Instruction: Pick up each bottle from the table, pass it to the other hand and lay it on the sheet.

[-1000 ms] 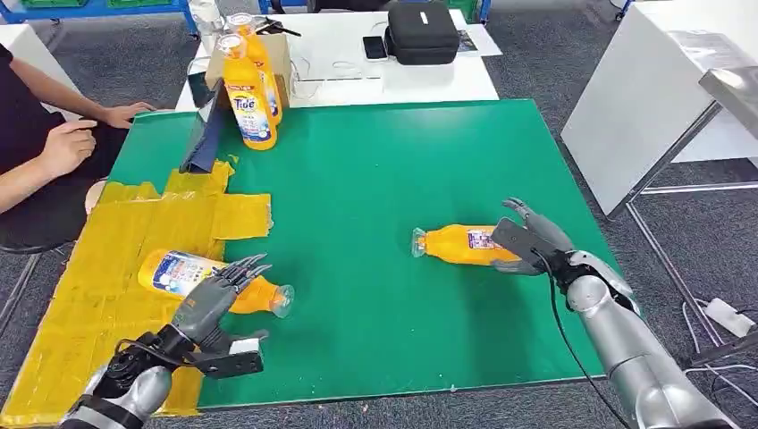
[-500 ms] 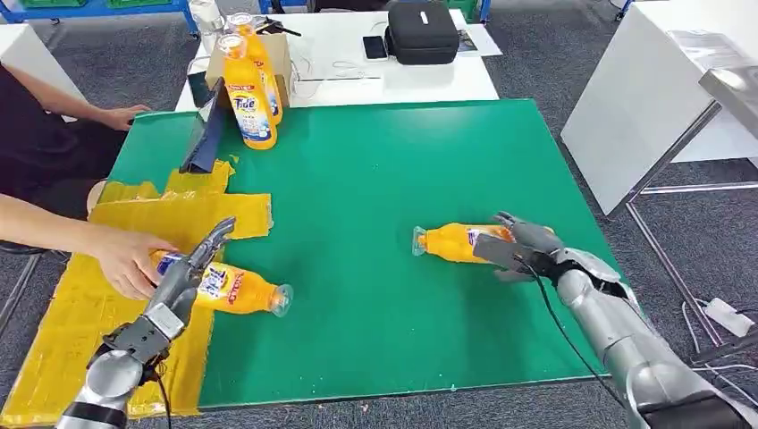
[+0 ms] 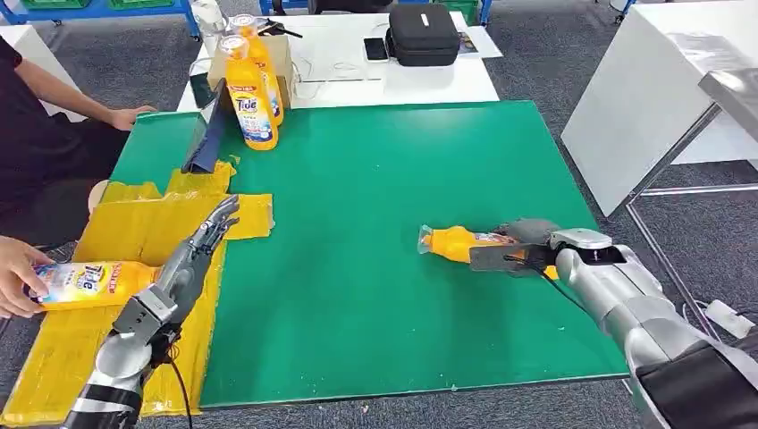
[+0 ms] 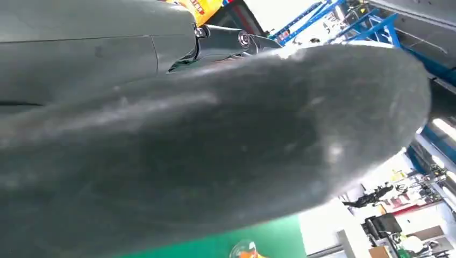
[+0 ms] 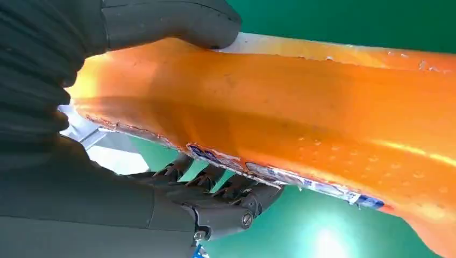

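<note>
An orange bottle lies on its side on the green mat, cap pointing left. My right hand grips its base end; in the right wrist view the bottle sits between the thumb and the darker fingers. My left hand hovers over the yellow sheet, fingers stretched out and holding nothing. A second bottle with a Tide label lies on the sheet's left part, held by a person's hand.
Two upright orange bottles stand at the mat's far left corner beside a dark blue stand. A white table with a black case is behind the mat. Another white table stands to the right.
A person's hand reached in and pulled the labelled bottle leftward along the sheet. My left hand rose, open and empty. My right hand closed around the other bottle.
</note>
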You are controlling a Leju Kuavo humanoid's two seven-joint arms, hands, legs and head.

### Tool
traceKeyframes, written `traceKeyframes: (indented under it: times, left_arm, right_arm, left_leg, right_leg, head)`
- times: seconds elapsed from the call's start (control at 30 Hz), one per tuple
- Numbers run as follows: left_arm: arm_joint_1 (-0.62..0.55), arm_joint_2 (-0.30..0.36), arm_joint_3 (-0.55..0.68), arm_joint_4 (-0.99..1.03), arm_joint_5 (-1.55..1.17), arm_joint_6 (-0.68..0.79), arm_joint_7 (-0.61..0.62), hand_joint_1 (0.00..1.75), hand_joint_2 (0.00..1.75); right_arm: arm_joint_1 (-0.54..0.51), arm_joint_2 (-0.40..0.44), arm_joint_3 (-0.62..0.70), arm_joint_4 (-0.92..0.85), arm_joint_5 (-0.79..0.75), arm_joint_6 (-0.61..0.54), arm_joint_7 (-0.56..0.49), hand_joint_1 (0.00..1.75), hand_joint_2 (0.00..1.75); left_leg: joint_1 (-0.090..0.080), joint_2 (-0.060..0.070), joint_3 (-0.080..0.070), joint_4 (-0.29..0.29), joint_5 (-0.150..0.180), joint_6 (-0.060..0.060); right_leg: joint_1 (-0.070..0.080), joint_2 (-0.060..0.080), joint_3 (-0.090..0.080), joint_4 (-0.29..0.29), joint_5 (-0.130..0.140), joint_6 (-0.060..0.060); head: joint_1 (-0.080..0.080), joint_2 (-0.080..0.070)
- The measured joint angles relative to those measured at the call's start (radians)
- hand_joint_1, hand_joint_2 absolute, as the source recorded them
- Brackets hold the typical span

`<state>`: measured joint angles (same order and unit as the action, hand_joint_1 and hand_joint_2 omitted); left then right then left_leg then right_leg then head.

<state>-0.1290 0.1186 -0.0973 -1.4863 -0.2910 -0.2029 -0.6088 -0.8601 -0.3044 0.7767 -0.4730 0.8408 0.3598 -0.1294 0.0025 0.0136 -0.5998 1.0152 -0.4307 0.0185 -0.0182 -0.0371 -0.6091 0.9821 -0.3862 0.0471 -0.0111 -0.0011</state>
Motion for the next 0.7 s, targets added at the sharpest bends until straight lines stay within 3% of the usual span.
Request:
traceKeyframes:
  times: [0.03,0.27,0.3,0.33,0.7]
  left_arm:
    - [-0.005,-0.003,0.0,0.003,0.005,-0.001,0.0,0.0,0.0]
    - [-0.054,-0.024,-0.008,0.046,0.014,-0.004,0.0,0.0,0.0]
    - [-0.058,-0.024,-0.008,0.052,0.015,-0.004,0.0,0.0,0.0]
    - [-0.063,-0.026,-0.009,0.056,0.016,-0.004,0.0,0.0,0.0]
    - [-0.083,-0.032,-0.022,0.085,0.04,0.008,0.0,0.0,0.0]
  right_arm:
    - [-0.003,-0.004,0.012,0.003,0.003,0.016,-0.008,0.05,1.75]
    - [0.029,-0.037,0.092,0.023,0.011,0.058,-0.026,0.0,1.75]
    - [0.036,-0.037,0.098,0.025,0.011,0.057,-0.025,1.61,1.75]
    - [0.04,-0.039,0.101,0.026,0.01,0.055,-0.024,1.75,1.75]
    - [0.028,-0.063,0.093,0.033,-0.172,0.099,-0.022,1.75,1.75]
  left_leg:
    - [0.0,0.0,0.001,0.0,0.0,0.0]
    - [0.001,-0.001,0.007,0.0,-0.001,0.001]
    - [0.001,0.001,0.009,0.0,-0.002,0.0]
    - [0.001,0.005,0.009,0.0,-0.003,0.0]
    - [0.001,0.004,0.011,0.0,0.0,0.003]
  right_leg:
    - [0.0,0.0,0.001,0.0,0.0,0.0]
    - [0.001,-0.002,0.009,-0.003,0.001,0.001]
    - [0.001,0.0,0.01,-0.004,0.001,0.001]
    - [0.0,0.003,0.01,-0.004,0.001,0.001]
    - [0.0,0.003,0.014,-0.005,0.003,0.003]
  head:
    - [0.0,0.0]
    - [0.001,0.0]
    - [-0.001,0.0]
    - [0.0,0.0]
    - [0.0,0.0]
